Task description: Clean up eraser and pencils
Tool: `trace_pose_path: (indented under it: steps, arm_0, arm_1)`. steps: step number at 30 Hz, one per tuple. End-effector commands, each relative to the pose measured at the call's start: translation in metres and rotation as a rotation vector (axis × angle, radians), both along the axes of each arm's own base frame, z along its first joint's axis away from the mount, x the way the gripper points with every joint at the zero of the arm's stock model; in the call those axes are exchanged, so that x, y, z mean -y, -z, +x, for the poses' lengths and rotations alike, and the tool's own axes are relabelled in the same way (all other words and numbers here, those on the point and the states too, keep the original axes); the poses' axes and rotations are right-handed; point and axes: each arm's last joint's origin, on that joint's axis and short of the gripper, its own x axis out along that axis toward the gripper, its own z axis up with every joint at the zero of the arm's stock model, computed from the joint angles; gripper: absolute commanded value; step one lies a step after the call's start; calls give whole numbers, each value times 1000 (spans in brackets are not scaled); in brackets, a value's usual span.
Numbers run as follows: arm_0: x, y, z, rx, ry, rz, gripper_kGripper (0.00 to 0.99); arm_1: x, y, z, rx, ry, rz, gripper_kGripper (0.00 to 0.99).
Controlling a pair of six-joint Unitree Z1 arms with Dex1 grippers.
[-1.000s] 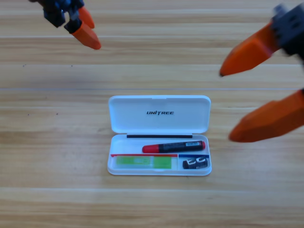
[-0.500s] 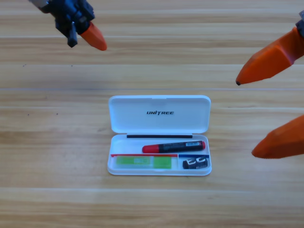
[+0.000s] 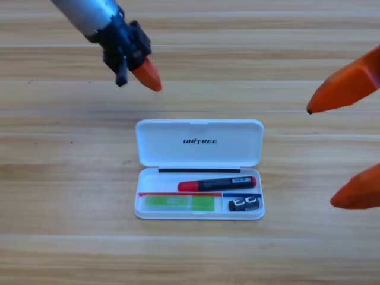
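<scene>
The white case lies open near the middle of the tabletop, its tray toward the bottom of the view and its lid folded back flat beyond it. Along the tray's front edge, on the left, lies the green stick, flat and lengthwise. In the small front compartment on the right sits the eraser, just beside the green stick's end and apart from it by a divider. Behind both, in the rear part of the tray, lies the pen, slightly tilted, its red cap to the left and its red end to the right, close above the eraser's compartment. All three things rest inside the tray; no tool touches them or the case.

At the right edge of the view, level with the case, is the right tool, large and partly cut off. Its two orange jaws stand wide apart, one tip above the lid's height, the other beside the tray's height, and nothing is between them. It is well apart from the case.

Farther back, toward the upper left, the left tool comes in on its grey arm, pointing down and right toward the lid's far left corner, near it but not touching. Only one orange jaw shows clearly, so I cannot tell how its jaws stand; it holds nothing visible.
</scene>
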Motion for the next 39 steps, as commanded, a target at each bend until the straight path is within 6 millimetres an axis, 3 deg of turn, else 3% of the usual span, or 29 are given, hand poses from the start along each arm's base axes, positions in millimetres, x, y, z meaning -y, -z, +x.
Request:
trace_pose_path:
  steps: [1,13,21,29,39]
  arm_0:
    - [22,38,-2,-57,43,46,0]
    - [20,69,-9,-86,51,67,0]
    - [15,77,-15,-106,54,76,0]
    - [8,64,-30,-105,54,72,0]
    - [8,33,-59,-84,77,57,0]
  arm_1:
    - [7,2,1,-2,12,9,990]
    - [7,3,1,-3,10,7,990]
    - [7,3,1,-4,9,8,985]
    - [6,3,2,-6,8,7,983]
    - [4,3,3,-10,8,2,982]
